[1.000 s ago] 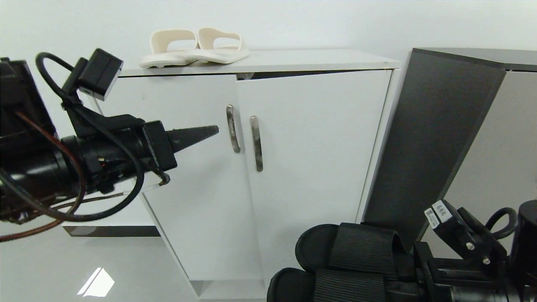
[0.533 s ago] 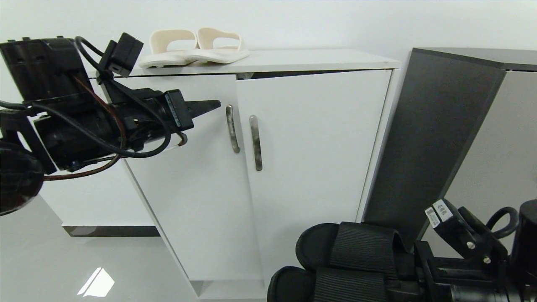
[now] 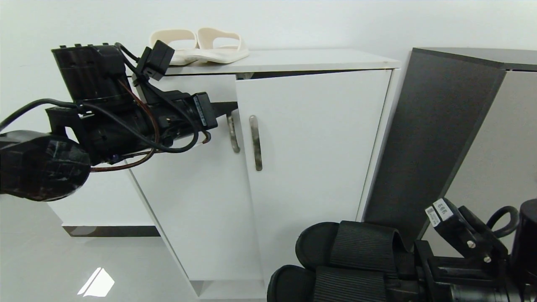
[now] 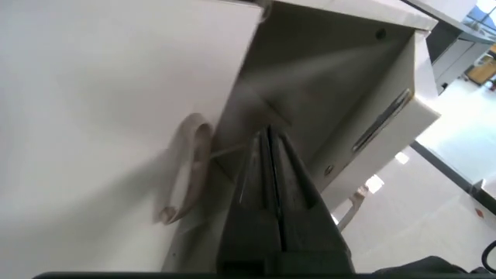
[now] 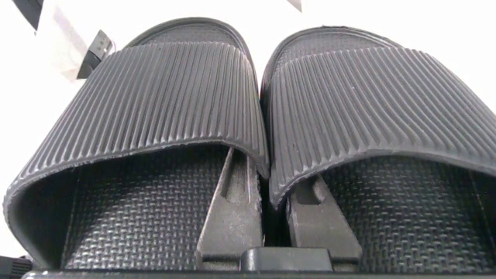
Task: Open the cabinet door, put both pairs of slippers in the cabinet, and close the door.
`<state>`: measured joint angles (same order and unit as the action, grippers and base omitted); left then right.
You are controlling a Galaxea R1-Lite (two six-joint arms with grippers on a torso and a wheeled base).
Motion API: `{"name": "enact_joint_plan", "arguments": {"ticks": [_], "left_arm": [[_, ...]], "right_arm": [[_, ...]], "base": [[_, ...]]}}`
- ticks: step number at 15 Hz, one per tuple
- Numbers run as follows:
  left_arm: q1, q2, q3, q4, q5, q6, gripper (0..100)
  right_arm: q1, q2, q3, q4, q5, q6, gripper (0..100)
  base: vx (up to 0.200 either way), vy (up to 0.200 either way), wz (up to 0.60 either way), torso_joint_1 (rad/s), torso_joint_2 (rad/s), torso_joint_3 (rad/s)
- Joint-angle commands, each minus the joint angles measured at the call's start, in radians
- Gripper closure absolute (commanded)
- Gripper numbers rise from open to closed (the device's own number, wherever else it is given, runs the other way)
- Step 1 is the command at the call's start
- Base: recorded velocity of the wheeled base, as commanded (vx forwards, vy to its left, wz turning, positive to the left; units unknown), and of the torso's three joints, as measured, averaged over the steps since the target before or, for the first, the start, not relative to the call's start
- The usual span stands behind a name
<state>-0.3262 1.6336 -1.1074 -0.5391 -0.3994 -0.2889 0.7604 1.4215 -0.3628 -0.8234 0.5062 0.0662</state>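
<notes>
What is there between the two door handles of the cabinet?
In the head view, the vertical seam where the two cabinet doors meet, with the left gripper's fingertips in the gap.

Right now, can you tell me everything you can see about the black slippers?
The black slippers are a pair of slides that look like rubber, with wide ribbed straps and bumpy footbeds. They sit side by side, touching, toes toward the white cabinet, low in front of its doors. The right gripper holds them: its fingers reach under the straps, one in each slipper, pinching the inner sides together.
</notes>
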Motion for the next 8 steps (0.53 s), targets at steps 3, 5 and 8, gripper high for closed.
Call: {"name": "enact_joint_plan", "arguments": {"ticks": [3, 5, 8], "left_arm": [[-0.034, 0.041, -0.017, 0.001, 0.007, -0.001, 100], [-0.037, 0.032, 0.006, -0.001, 0.007, 0.002, 100], [-0.085, -0.021, 0.08, -0.022, 0.007, 0.004, 100]], "right_arm": [[0.005, -0.003, 0.001, 0.007, 0.002, 0.001, 100], [0.007, -0.004, 0.007, 0.007, 0.003, 0.003, 100], [0.033, -0.016, 0.018, 0.007, 0.008, 0.004, 100]], "base": [[-0.133, 0.0, 0.0, 0.002, 0.0, 0.002], [-0.2, 0.0, 0.0, 0.007, 0.0, -0.002], [-0.2, 0.0, 0.0, 0.001, 0.0, 0.002]]}}
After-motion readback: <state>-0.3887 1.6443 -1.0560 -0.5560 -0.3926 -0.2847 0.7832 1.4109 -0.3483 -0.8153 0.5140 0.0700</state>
